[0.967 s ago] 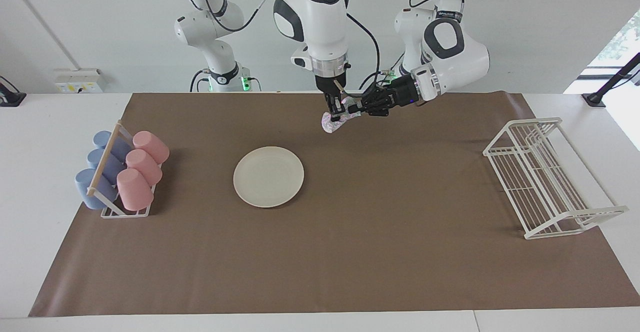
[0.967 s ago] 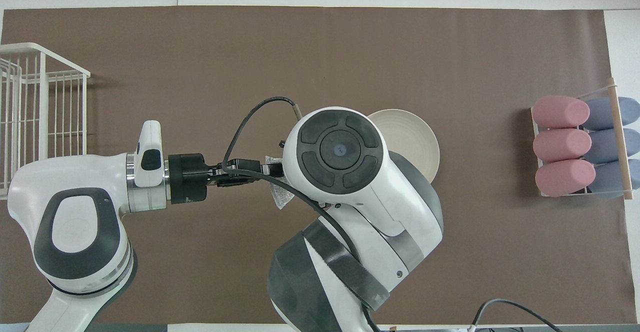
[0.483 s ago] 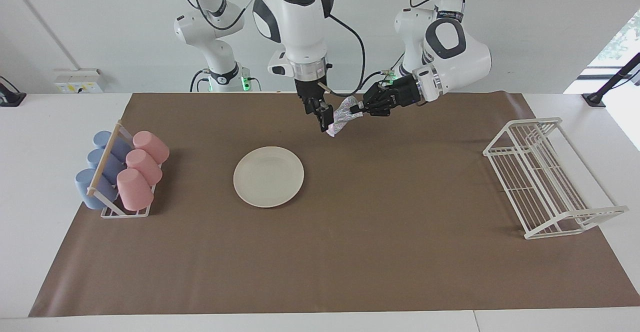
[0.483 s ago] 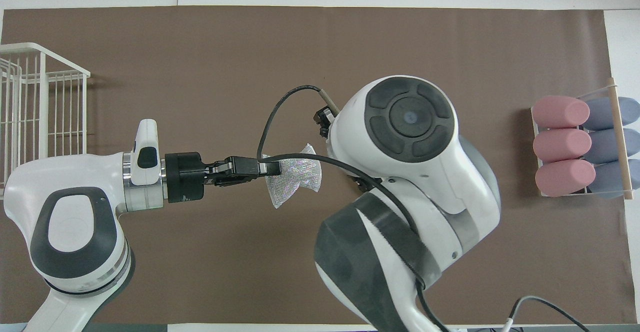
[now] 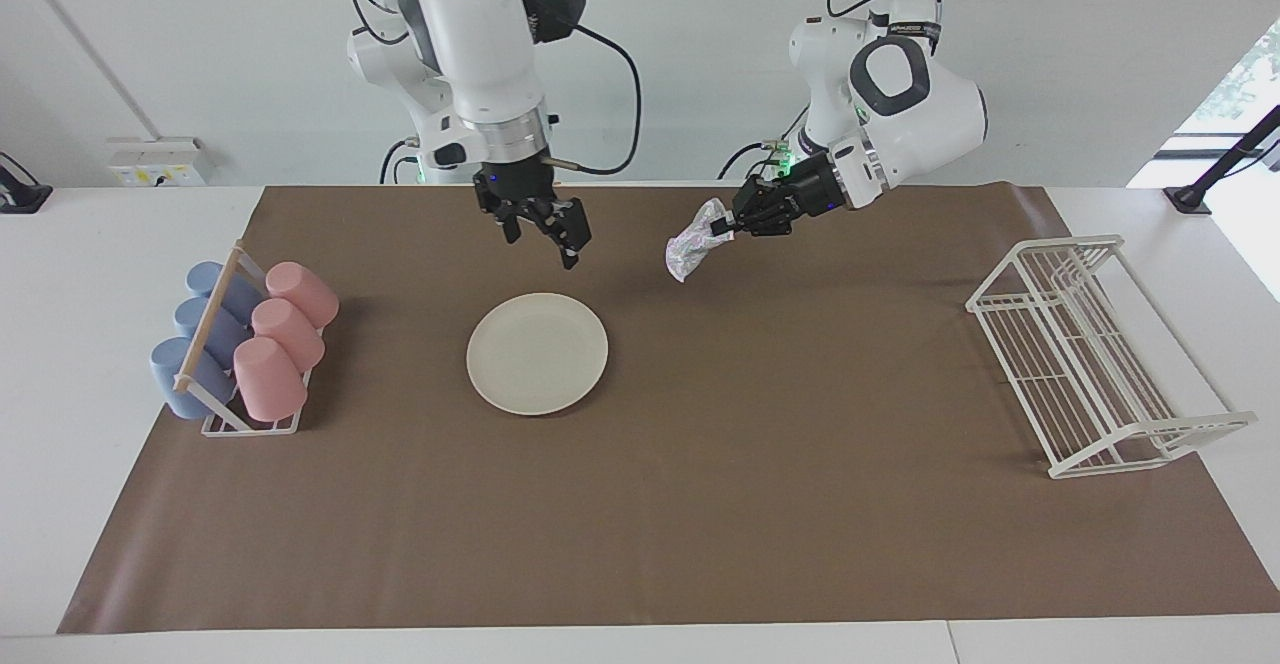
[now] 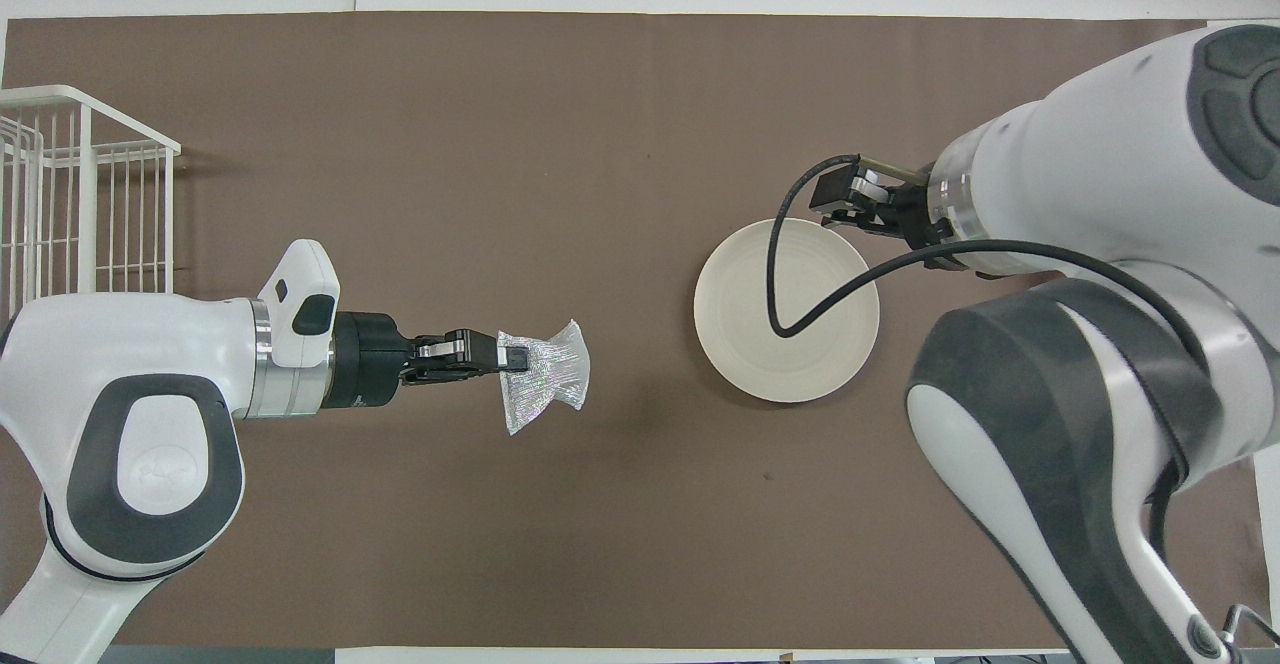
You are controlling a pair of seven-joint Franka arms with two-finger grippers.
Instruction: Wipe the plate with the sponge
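The cream-white plate (image 5: 537, 353) lies flat on the brown mat; it also shows in the overhead view (image 6: 787, 311). My left gripper (image 5: 722, 227) is shut on one end of the silvery mesh sponge (image 5: 688, 247) and holds it in the air over the mat, apart from the plate, toward the left arm's end. The overhead view shows the left gripper (image 6: 510, 356) and the sponge (image 6: 545, 374) hanging off its tips. My right gripper (image 5: 541, 235) is open and empty, raised over the mat at the plate's edge farthest from me; the overhead view shows the right gripper (image 6: 855, 212) too.
A rack with pink and blue cups (image 5: 245, 344) stands at the right arm's end of the mat (image 6: 1160, 294). A white wire dish rack (image 5: 1100, 354) stands at the left arm's end (image 6: 80, 194).
My right gripper let go of the sponge, opened and swung away toward the right arm's end, to the plate's edge. My left gripper kept the sponge and barely moved.
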